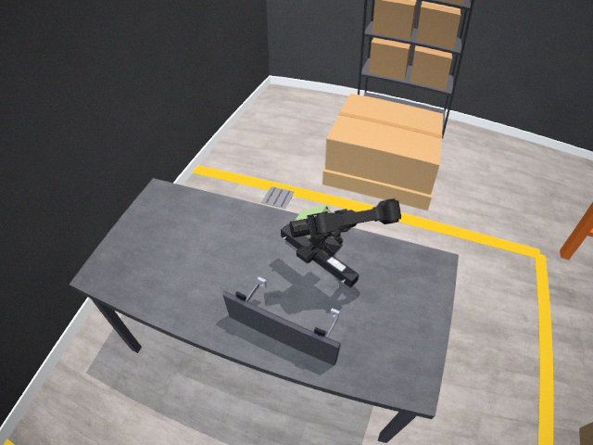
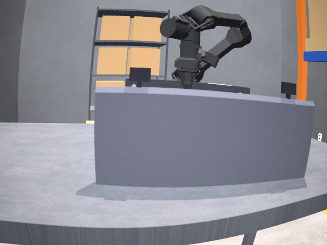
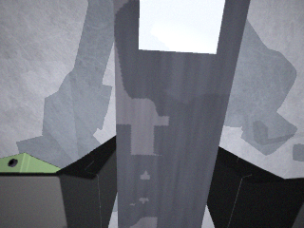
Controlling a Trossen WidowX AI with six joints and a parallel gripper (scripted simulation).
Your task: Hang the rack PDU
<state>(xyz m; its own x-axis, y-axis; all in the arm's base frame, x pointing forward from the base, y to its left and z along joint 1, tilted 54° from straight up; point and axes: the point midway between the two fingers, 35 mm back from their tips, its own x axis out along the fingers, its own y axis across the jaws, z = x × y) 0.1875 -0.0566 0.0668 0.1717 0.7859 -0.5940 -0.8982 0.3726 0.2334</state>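
Observation:
The rack PDU (image 1: 327, 259) is a long dark bar with a white label. It is held above the table behind the upright grey panel (image 1: 280, 330), and its shadow falls on the table below it. My gripper (image 1: 320, 247) is shut on the PDU near its middle. In the wrist view the bar (image 3: 168, 133) runs between my two black fingers. From the front, the PDU (image 2: 191, 88) shows just above the panel's top edge, tilted slightly. Two black keyhole plates (image 2: 139, 74) (image 2: 288, 88) stand on the panel's ends, apart from the PDU. Its back buttons are hidden.
The panel (image 2: 203, 137) rests on the table, with metal brackets (image 1: 255, 286) (image 1: 333, 320) behind it. The arm's green base (image 1: 311, 212) sits at the table's far edge. Cardboard boxes (image 1: 383, 148) and a shelf rack (image 1: 411, 43) stand on the floor beyond.

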